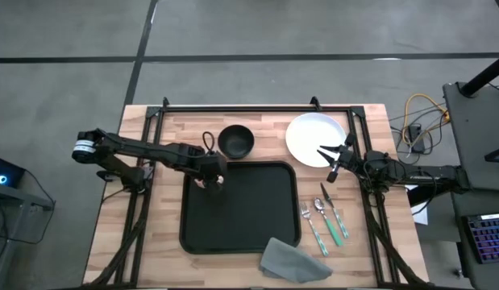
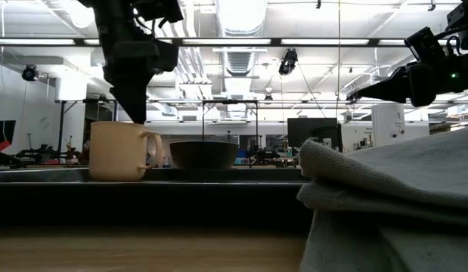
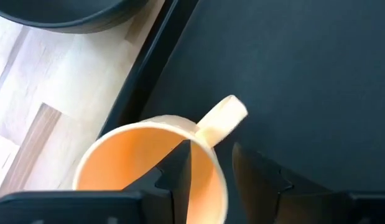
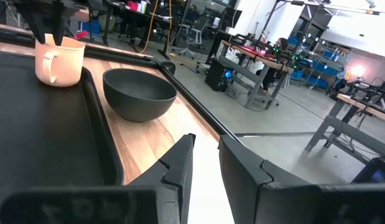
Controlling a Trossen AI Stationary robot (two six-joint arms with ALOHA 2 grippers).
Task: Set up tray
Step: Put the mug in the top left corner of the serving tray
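Note:
The black tray [image 1: 249, 209] lies in the middle of the table. A cream mug [image 2: 116, 151] stands upright on its base in the tray's far left corner. My left gripper [image 1: 210, 182] reaches down onto the mug. It is open, with one finger [image 3: 176, 177] inside the mug and the other [image 3: 257, 177] outside, astride the rim [image 3: 218, 186] beside the handle [image 3: 220, 118]. A gap shows between the inner finger and the wall. My right gripper [image 1: 330, 158] is open and empty in the air above the near right edge of the white plate [image 1: 312, 137].
A dark bowl [image 1: 235, 141] stands on the table just beyond the tray's far edge, next to the mug. A fork [image 1: 312, 228], a spoon [image 1: 324, 219] and a knife [image 1: 336, 216] with green handles lie right of the tray. A grey folded napkin [image 1: 293, 258] overlaps the tray's near right corner.

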